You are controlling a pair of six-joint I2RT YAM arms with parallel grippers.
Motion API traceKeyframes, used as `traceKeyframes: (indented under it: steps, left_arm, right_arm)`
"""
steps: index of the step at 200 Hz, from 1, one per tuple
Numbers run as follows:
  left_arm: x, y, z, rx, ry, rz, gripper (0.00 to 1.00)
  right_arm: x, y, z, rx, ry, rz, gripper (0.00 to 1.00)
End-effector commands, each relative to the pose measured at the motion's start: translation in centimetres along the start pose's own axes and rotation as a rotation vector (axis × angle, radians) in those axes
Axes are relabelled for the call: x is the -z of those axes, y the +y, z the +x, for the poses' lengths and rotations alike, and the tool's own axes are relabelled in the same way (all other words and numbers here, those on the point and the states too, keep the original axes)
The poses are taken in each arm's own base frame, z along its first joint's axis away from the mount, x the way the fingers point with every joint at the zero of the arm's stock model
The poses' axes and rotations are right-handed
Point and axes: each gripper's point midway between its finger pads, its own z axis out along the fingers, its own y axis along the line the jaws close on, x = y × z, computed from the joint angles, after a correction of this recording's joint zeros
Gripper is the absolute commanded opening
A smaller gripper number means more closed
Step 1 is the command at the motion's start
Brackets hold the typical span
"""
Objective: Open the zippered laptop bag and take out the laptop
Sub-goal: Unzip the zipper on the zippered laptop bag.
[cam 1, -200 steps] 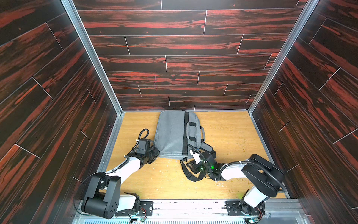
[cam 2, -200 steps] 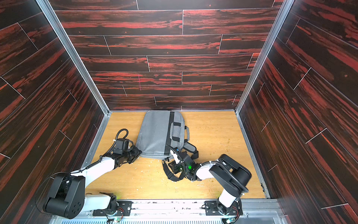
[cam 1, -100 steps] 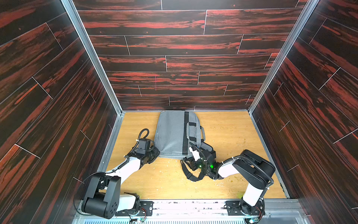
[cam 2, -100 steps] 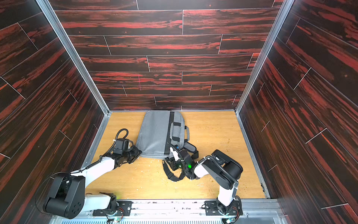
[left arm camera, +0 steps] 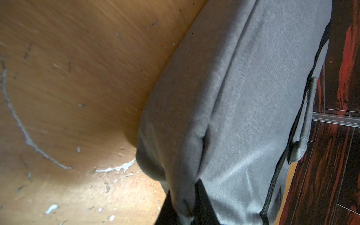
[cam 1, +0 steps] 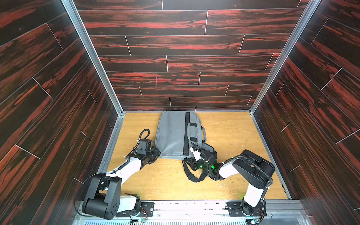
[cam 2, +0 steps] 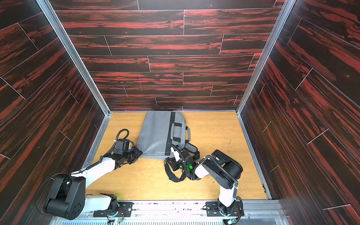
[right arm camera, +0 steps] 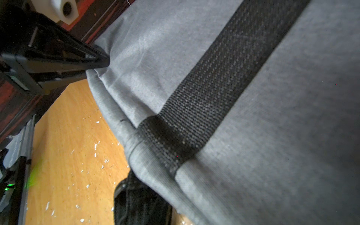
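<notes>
Looking at a grey bag [cam 1: 173, 134] flat on the wooden surface [cam 1: 229, 136], far end close to the back wall, near edge towards the arms. No laptop on show; presumably zipped inside, so expect a soft fabric shell around one stiff, fairly heavy, breakable slab.

Left gripper [cam 1: 156, 154] clamped on a pinch of fabric at the near left corner, clearest in the left wrist view. Right gripper [cam 1: 188, 162] low at the near edge beside the black stripe [cam 1: 186, 134], amid loops of the shoulder strap [cam 1: 188, 175]; cannot tell whether closed on anything or apart.

Expect loose cloth to bunch and slide rather than hold firm, so pin a corner and pull the zip tab, not the fabric; no zip tab made out in any view. Avoid the hand straps [cam 1: 192, 126] and shoulder strap: floppy, likely to snag. Once open, take the laptop squarely by a bare edge; smooth metal, likely to slip.
</notes>
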Motion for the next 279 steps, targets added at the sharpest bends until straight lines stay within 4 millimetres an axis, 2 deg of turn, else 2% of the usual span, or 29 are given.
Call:
traceKeyframes:
  steps: [1, 78, 147, 180, 221, 250, 279]
  left_arm:
    - [0.2, -0.7, 0.8, -0.024, 0.049, 0.020, 0.00]
    - [0.3, -0.8, 0.7, -0.026, 0.047, 0.019, 0.00]
    - [0.3, -0.8, 0.7, -0.034, 0.052, 0.009, 0.00]
    - [0.3, -0.7, 0.8, -0.036, 0.057, 0.004, 0.00]
    - [0.4, -0.8, 0.8, -0.039, 0.056, 0.006, 0.00]
    - [0.3, -0.6, 0.9, -0.038, 0.062, 0.006, 0.00]
    - [0.1, -0.6, 1.0, -0.033, 0.062, 0.012, 0.00]
  right_arm:
    - [-0.1, 1.2, -1.7, 0.006, -0.059, -0.058, 0.21]
    - [1.0, 1.4, -1.0, -0.006, -0.047, -0.068, 0.12]
    - [1.3, 2.2, -2.1, 0.014, -0.062, -0.086, 0.04]
    - [0.5, 1.1, -2.3, 0.012, -0.055, -0.026, 0.07]
    - [-0.3, 1.2, -2.9, 0.028, -0.062, -0.029, 0.13]
    - [-0.3, 0.1, -3.3, -0.006, -0.077, -0.002, 0.16]
    - [-0.7, 0.7, -3.6, -0.006, -0.080, -0.034, 0.16]
